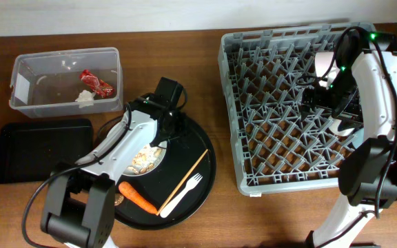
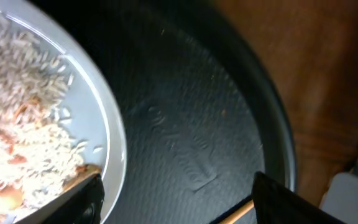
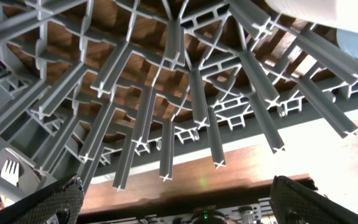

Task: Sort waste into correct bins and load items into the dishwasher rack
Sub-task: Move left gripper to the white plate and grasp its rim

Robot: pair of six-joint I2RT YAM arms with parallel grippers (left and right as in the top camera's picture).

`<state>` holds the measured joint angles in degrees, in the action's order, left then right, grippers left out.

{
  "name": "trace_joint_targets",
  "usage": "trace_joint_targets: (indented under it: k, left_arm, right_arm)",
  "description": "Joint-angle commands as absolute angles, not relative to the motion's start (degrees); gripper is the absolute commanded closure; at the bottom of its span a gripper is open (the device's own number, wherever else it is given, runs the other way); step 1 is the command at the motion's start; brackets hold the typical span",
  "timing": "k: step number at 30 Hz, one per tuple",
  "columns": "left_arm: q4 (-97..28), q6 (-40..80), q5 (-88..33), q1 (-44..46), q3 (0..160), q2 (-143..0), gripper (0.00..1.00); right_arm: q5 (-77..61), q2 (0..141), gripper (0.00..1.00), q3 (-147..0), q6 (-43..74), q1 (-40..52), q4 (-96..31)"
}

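Note:
The white plate point(image 1: 135, 172) holding beige crumbs point(image 1: 143, 158) sits on the round black tray point(image 1: 202, 179), with an orange carrot point(image 1: 138, 196), white fork point(image 1: 181, 194), wooden stick point(image 1: 185, 173) and brown disc point(image 1: 118, 200). My left gripper point(image 1: 165, 138) is open and low over the plate's right rim; in the left wrist view point(image 2: 179, 186) one finger is over the plate point(image 2: 104, 124) and the other over the stick point(image 2: 232, 214). My right gripper point(image 1: 312, 96) is open and empty above the grey dishwasher rack point(image 1: 267, 138), its pegs point(image 3: 166, 124) close in front. A white cup point(image 1: 322, 63) stands in the rack.
The clear tub point(image 1: 64, 54) at the back left holds a red wrapper point(image 1: 96, 83) and a crumpled white paper bit point(image 1: 85, 98). The shallow black rectangular tray point(image 1: 40, 148) lies in front of it. A white item point(image 1: 340, 127) lies in the rack under the right arm.

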<state>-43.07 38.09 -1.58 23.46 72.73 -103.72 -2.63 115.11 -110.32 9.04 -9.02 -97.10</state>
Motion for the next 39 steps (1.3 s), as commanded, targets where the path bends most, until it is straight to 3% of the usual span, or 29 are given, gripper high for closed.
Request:
trace_joint_targets:
  k: [1,15,28,39]
  left_arm:
    - [-40.64,38.39,-1.52,23.77,71.35,-105.23,0.28]
    - [-36.4,38.37,0.23,23.75,71.48,-108.9,0.3]
    - [-39.92,36.4,1.76,23.46,74.76,-103.9,0.29]
    - [-42.04,36.45,6.33,23.46,74.72,-110.06,0.3]
  right_arm:
    - [-2.37,113.82,0.01,-109.91,9.23,-9.02,-97.34]
    - [-2.35,113.82,0.01,-109.91,9.23,-9.02,-97.3]
    - [-2.35,113.82,0.01,-109.91,9.23,-9.02,-97.32]
    - [-2.35,113.82,0.01,-109.91,9.23,-9.02,-97.34]
